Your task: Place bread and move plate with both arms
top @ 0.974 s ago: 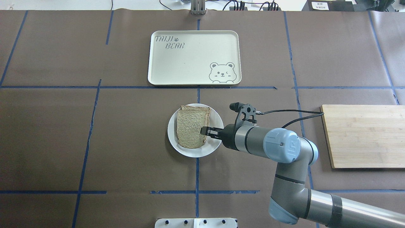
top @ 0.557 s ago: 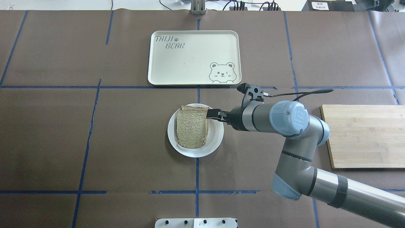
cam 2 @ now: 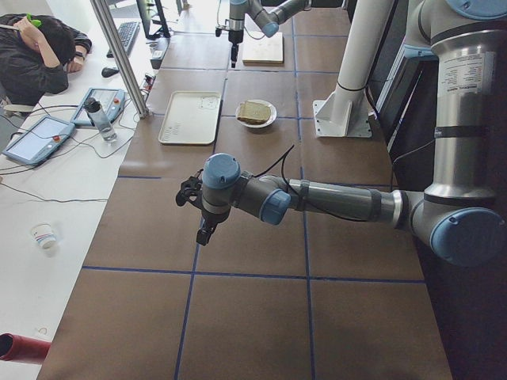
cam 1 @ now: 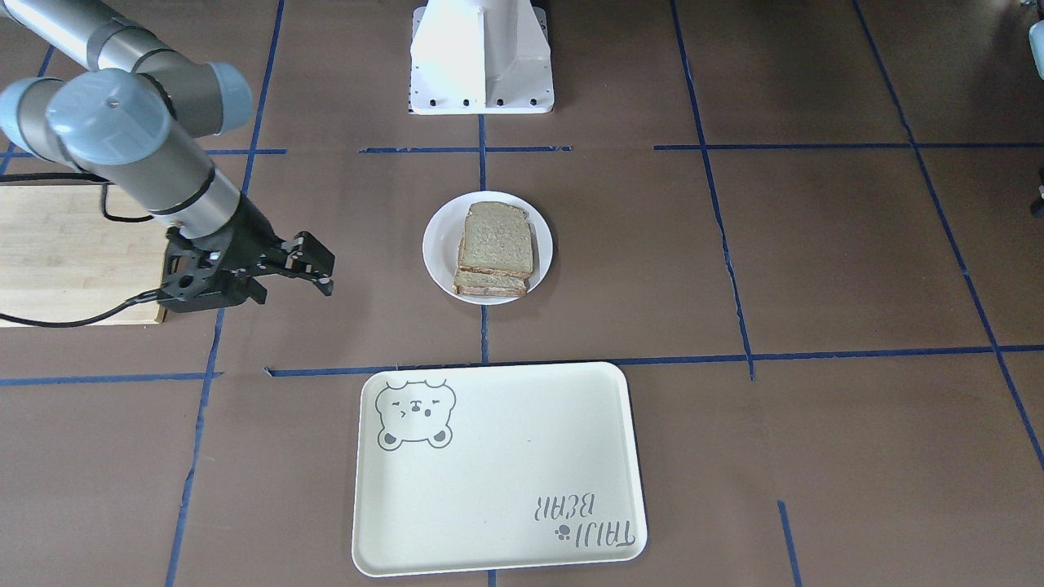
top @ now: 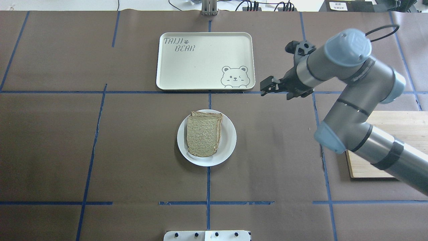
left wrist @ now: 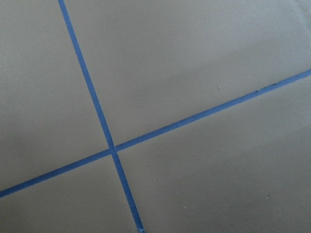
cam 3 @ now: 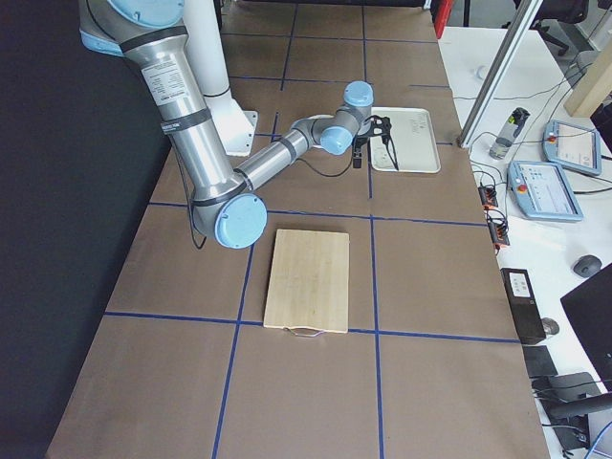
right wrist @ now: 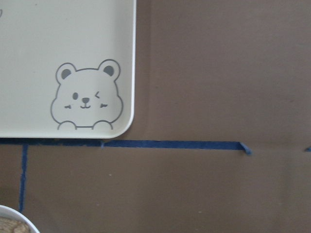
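Observation:
A plain tan slice of bread (top: 201,136) lies on the small white plate (top: 229,140) at the table's middle. In the front-facing view the bread (cam 1: 497,236) rests on a second slice, both on the plate (cam 1: 436,244). My right gripper (top: 265,87) is open and empty, raised to the right of the plate and off the tray's corner; it also shows in the front-facing view (cam 1: 325,273). My left gripper (cam 2: 204,233) shows in the exterior left view, and a bit of it at the front-facing view's right edge, over bare table far from the plate; I cannot tell if it is open or shut.
A cream bear tray (top: 200,60) lies beyond the plate. A wooden board (top: 401,140) lies at the right, partly under my right arm. The white pedestal (cam 1: 481,57) stands at the robot's side. An operator (cam 2: 40,55) sits past the table's far edge.
My right gripper has left the bread, risen and swung away from the plate toward the tray's near right corner. The bread stays on the plate.

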{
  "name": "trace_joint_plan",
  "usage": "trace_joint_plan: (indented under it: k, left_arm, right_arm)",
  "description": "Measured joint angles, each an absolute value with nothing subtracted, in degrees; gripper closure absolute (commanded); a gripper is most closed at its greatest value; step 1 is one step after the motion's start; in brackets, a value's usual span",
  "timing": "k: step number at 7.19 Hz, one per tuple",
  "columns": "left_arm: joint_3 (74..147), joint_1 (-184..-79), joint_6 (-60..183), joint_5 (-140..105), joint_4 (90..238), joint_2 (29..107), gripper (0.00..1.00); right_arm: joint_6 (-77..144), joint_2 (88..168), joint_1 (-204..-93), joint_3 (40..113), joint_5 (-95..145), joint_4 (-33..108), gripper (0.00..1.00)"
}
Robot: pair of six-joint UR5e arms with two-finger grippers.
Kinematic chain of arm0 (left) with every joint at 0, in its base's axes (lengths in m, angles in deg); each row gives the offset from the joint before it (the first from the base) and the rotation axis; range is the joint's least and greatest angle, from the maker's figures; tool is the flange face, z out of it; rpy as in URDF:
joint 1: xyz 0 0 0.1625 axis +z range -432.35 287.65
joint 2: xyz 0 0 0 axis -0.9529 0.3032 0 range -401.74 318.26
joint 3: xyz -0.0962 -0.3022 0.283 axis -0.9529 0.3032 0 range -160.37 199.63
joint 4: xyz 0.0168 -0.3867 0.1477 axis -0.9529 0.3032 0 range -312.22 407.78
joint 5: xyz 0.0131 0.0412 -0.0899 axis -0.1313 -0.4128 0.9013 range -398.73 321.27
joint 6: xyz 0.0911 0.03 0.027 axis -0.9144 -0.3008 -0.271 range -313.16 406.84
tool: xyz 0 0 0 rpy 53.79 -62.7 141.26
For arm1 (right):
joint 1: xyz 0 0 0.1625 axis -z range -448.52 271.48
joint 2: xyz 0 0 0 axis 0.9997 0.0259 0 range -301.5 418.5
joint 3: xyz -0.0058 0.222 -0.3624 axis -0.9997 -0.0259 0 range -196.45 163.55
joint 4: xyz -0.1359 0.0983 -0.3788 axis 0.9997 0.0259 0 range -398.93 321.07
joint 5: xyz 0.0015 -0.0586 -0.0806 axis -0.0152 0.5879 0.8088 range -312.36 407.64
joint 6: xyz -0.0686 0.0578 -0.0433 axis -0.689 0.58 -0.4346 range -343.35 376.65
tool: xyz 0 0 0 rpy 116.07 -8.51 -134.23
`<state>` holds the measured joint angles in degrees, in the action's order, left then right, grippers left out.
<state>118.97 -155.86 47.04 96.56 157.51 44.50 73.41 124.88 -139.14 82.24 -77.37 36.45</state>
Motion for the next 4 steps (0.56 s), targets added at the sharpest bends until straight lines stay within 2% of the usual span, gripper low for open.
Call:
trace_joint_plan:
  k: [2, 4]
  left_arm:
    - [119.04, -151.58, 54.80, 96.61, 163.76, 44.29, 0.00]
    - [119.10, -144.81, 70.24, 96.64, 172.75, 44.49, 0.00]
  right_arm:
    - [55.70, 130.47, -146.31, 86.29, -80.14, 45.70, 0.00]
    - [38.93, 138.82, -153.08, 88.77, -80.62, 48.60, 0.00]
